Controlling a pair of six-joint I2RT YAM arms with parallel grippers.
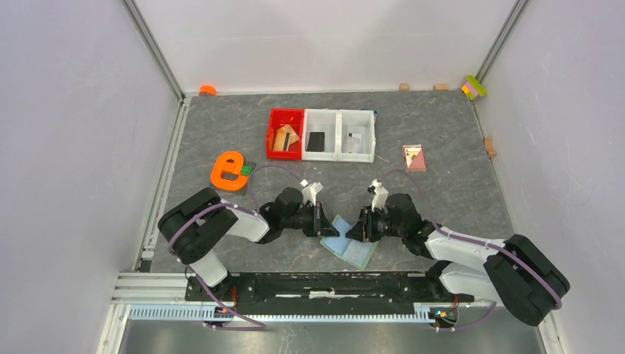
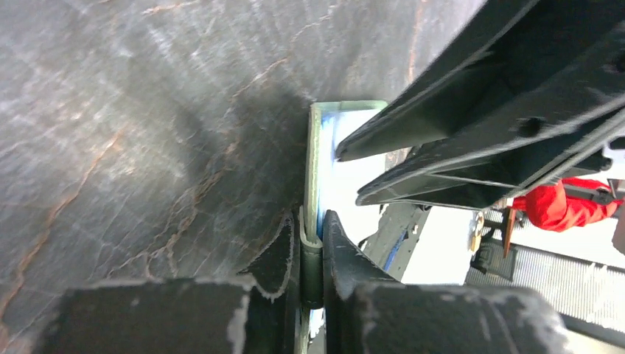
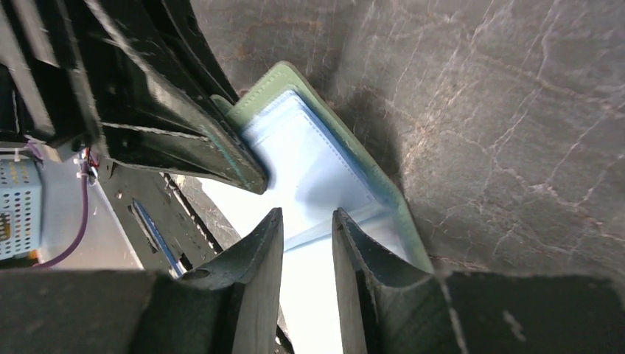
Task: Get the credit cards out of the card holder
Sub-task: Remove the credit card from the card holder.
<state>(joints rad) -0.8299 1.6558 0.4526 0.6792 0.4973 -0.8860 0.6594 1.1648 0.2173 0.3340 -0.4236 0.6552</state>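
The left gripper (image 2: pixel 311 223) clamps the open holder's (image 3: pixel 271 82) green edge; the right gripper's (image 3: pixel 307 219) 2 fingers stand parted, straddling its pale pocket (image 3: pixel 317 166).

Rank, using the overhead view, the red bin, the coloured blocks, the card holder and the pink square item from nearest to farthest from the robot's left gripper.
Measured from the left gripper:
1. the card holder, clamped in its fingers, near the table's front edge.
2. the red bin, farther back, slightly left.
3. the pink square item, back and to the right.
4. the coloured blocks, in the far right corner.
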